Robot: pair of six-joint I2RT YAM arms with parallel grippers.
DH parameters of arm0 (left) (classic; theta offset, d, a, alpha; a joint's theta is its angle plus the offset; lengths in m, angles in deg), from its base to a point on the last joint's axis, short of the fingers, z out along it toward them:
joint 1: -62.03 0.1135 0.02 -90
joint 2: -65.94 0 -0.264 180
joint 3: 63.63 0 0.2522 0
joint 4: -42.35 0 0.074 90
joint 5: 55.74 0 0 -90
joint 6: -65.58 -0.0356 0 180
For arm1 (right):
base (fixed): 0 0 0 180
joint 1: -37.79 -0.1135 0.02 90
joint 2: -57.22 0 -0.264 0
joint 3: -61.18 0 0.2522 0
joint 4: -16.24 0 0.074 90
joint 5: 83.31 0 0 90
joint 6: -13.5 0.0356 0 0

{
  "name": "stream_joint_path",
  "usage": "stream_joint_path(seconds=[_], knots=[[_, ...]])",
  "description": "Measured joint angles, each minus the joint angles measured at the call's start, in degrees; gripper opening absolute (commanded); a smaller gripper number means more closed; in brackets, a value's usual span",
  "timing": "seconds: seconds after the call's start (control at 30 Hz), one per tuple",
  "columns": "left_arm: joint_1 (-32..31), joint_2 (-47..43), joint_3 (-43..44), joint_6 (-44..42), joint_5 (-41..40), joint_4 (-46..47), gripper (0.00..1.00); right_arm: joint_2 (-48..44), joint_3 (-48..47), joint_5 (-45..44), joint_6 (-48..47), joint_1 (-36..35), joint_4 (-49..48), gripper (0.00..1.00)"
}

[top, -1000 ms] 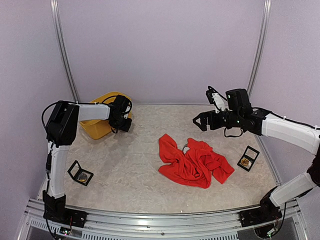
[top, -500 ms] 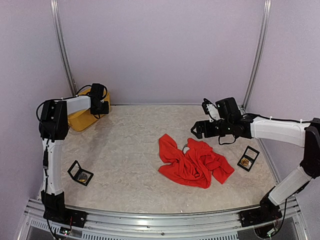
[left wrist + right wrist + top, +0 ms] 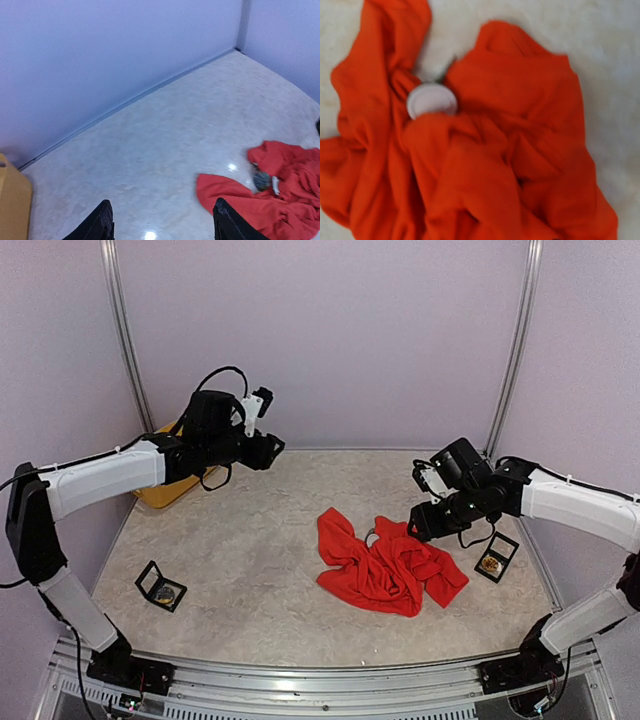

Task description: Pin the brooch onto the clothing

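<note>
a crumpled red t-shirt (image 3: pixel 385 565) lies in a heap on the pale table (image 3: pixel 260 540), right of centre, with a small whitish patch (image 3: pixel 431 100) showing among its folds near the far edge. the right gripper (image 3: pixel 425 520) hangs over the shirt's far right edge, its wrist camera looking down on blurred red cloth (image 3: pixel 470 150); its fingers do not show in that view, and from above it cannot be told how far apart they stand or whether they touch the cloth. the left gripper (image 3: pixel 268 445) is held high over the far left of the table, well apart from the shirt, which sits ahead and to the right of it in the left wrist view (image 3: pixel 280 200). its two dark fingers (image 3: pixel 102 225) stand wide apart with nothing between them. a yellow basket (image 3: pixel 160 490) sits at the far left behind that arm. an open black box (image 3: pixel 161 586) lies near the left edge, and a second open box (image 3: pixel 496 557) lies just right of the shirt.
</note>
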Motion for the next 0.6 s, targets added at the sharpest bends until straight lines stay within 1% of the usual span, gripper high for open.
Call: stream_joint_path(seconds=[0.07, 0.1, 0.13, 0.2, 0.27, 0.33, 0.4, 0.43, 0.47, 0.53, 0.57, 0.6], knots=[[-7.7, -2.6, -3.1, -2.8, 4.6, 1.1, 0.75, -0.5, 0.8, -0.1, 0.6, 0.0, 0.8, 0.58], [-12.5, -2.8, -5.1, -4.8, 6.9, 1.6, 0.78, -0.2, 1.2, -0.2, 0.8, 0.1, 1.0, 0.58], [-16.0, -2.3, -6.8, -6.5, 8.5, 1.6, 0.81, 0.4, 1.4, -0.3, 0.8, 0.1, 1.2, 0.57], [-22.6, 0.1, -10.6, -9.9, 10.6, 1.2, 0.82, 2.1, 1.8, -0.5, 0.8, 0.3, 1.2, 0.54], [-27.4, 3.6, -13.1, -12.9, 11.6, 0.0, 0.83, 3.8, 3.1, -0.3, 0.6, 0.4, 0.5, 0.46], [-30.5, 7.4, -14.1, -15.7, 11.8, -1.5, 0.83, 5.2, 4.6, 0.0, 0.2, 0.6, 0.0, 0.32], [-31.6, 10.3, -14.0, -17.7, 11.0, -2.0, 0.82, 6.4, 5.9, 0.1, 0.1, 1.0, -0.8, 0.08], [-31.5, 11.1, -13.9, -18.3, 10.2, -2.0, 0.81, 6.7, 6.4, 0.1, -0.2, 1.3, -1.1, 0.0], [-31.3, 11.9, -13.5, -19.1, 9.0, -2.1, 0.79, 6.9, 6.8, 0.1, -0.1, 1.6, -1.6, 0.0], [-30.9, 13.6, -12.2, -20.3, 6.1, -1.9, 0.69, 6.9, 6.9, 0.0, -0.2, 2.1, -2.1, 0.0], [-30.8, 14.3, -11.7, -20.6, 4.8, -1.5, 0.58, 6.8, 6.8, -0.1, -0.3, 2.3, -2.4, 0.0], [-30.7, 14.8, -11.4, -21.0, 3.7, -1.1, 0.41, 6.7, 6.7, -0.2, -0.4, 2.3, -2.4, 0.0]])
